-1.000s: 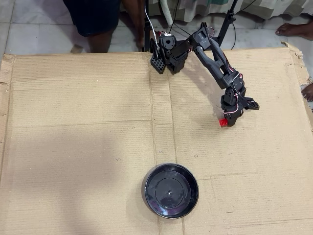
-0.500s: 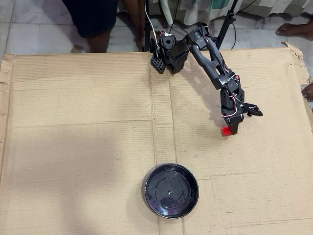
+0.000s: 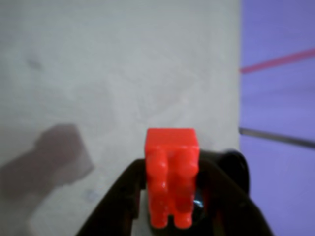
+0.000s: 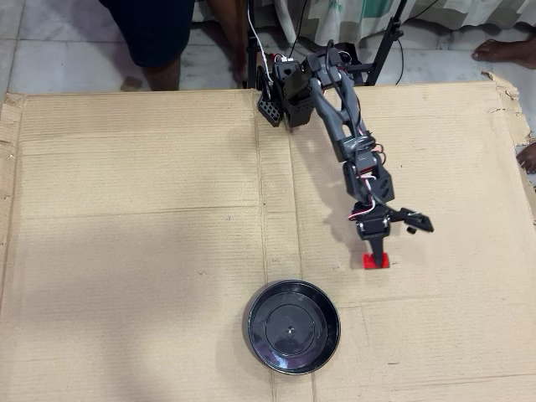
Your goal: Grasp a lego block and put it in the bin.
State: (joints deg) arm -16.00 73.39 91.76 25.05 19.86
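Claw (image 3: 170,196) recorded as clenched on the lego block (image 3: 171,177): in the wrist view the red brick is seen pinched between the two dark fingers (image 3: 123,196), studs facing the camera, its far end projecting beyond the fingertips. A shadow is cast on the pale surface below and to the left of it, from which the block is judged to be lifted clear of the cardboard; this is not confirmed directly.

In the overhead view the claw (image 4: 376,255) is located at the end of the extended arm (image 4: 343,126), with the lego block (image 4: 376,260) visible at its tip. The bin (image 4: 293,327) is found below and to the left of the block in that view, near but apart from it. No contents are seen in the bin.

The work surface is noted as a cardboard sheet (image 4: 126,209) laid on a tiled floor, not a counter.

Progress, as judged: grasp done, lift apparently done; carry to above the bin not yet completed; release not yet done.

Count: one lego block, one bin, one arm, one claw. No further bricks are seen on the cardboard.
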